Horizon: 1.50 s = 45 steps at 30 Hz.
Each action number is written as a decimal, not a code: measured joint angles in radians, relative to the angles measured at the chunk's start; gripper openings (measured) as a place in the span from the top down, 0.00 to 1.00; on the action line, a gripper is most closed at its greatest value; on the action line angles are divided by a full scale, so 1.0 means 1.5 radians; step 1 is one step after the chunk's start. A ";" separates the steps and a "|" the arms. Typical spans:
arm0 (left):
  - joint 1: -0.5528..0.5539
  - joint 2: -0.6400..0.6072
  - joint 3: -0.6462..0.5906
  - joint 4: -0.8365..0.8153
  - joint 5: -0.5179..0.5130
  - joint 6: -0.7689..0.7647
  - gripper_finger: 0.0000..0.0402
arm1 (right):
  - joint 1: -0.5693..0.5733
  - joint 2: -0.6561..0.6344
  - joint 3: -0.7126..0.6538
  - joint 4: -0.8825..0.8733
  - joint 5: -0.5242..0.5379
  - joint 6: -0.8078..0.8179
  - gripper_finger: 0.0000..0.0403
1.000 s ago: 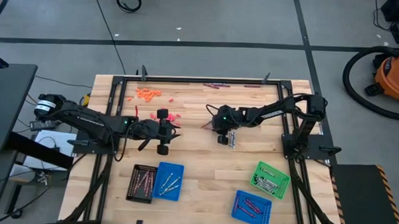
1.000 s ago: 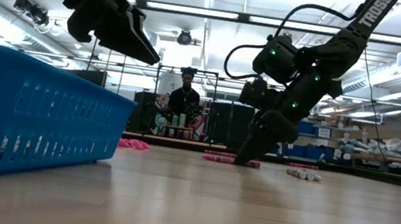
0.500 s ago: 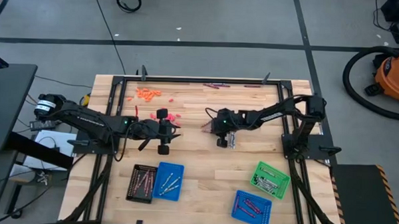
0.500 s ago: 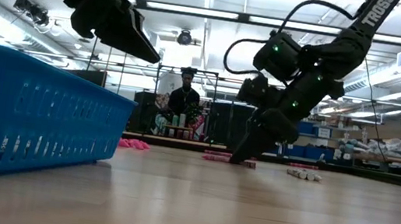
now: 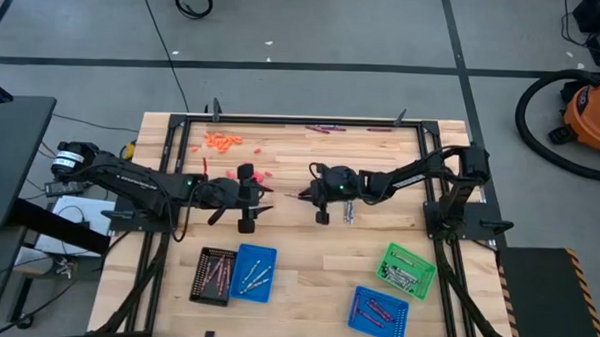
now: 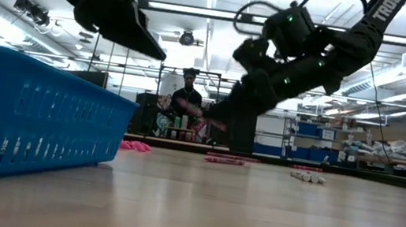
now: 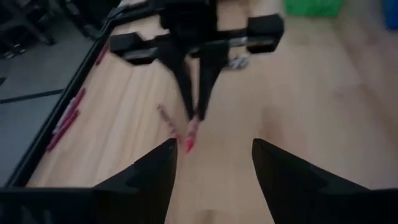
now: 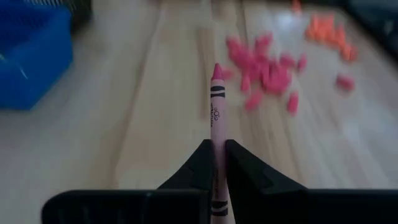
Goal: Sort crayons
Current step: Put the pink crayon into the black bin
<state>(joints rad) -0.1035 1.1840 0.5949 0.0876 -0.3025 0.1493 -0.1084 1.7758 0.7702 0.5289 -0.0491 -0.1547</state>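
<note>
Right pincer (image 8: 217,152): clenched on pink crayon (image 8: 215,106), raised mid-counter, tip pointed toward left arm.
Left pincer (image 7: 211,155): part open, empty, just beside, facing it.
Loose pink earplugs (image 8: 267,71), orange earplugs (image 5: 221,141): scattered on far side of counter (image 5: 297,258).
Trays (image 5: 255,272): near edge, in two pairs.
Risk: thin grip near crayon's end; likely slip or drop if handover misaligned.

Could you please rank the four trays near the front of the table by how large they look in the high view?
1. Green tray, looks slightly the largest.
2. Blue tray beside the black one, and the other blue tray: these look alike, so I would not rank them.
3. Black tray, the narrowest.
</note>
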 joint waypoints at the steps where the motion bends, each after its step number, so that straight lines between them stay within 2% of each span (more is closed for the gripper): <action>1: 0.000 0.005 0.001 0.011 0.009 0.000 0.45 | 0.005 0.000 0.000 0.020 0.000 -0.006 0.91; 12: -0.005 0.025 0.001 0.058 0.016 0.014 0.50 | 0.049 -0.001 0.001 0.185 -0.023 -0.022 0.91; 39: -0.005 0.032 0.000 0.129 0.013 0.012 0.52 | 0.058 -0.002 0.010 0.206 -0.013 -0.010 0.91; 42: -0.005 0.032 0.000 0.129 0.013 0.012 0.55 | 0.058 -0.002 0.010 0.206 -0.013 -0.003 0.91; 45: -0.005 0.039 0.000 0.132 0.013 0.012 0.65 | 0.058 -0.002 0.010 0.206 -0.013 -0.001 0.91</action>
<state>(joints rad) -0.1108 1.2425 0.5953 0.2855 -0.2827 0.1673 -0.0217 1.7729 0.7856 0.8371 -0.0685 -0.1566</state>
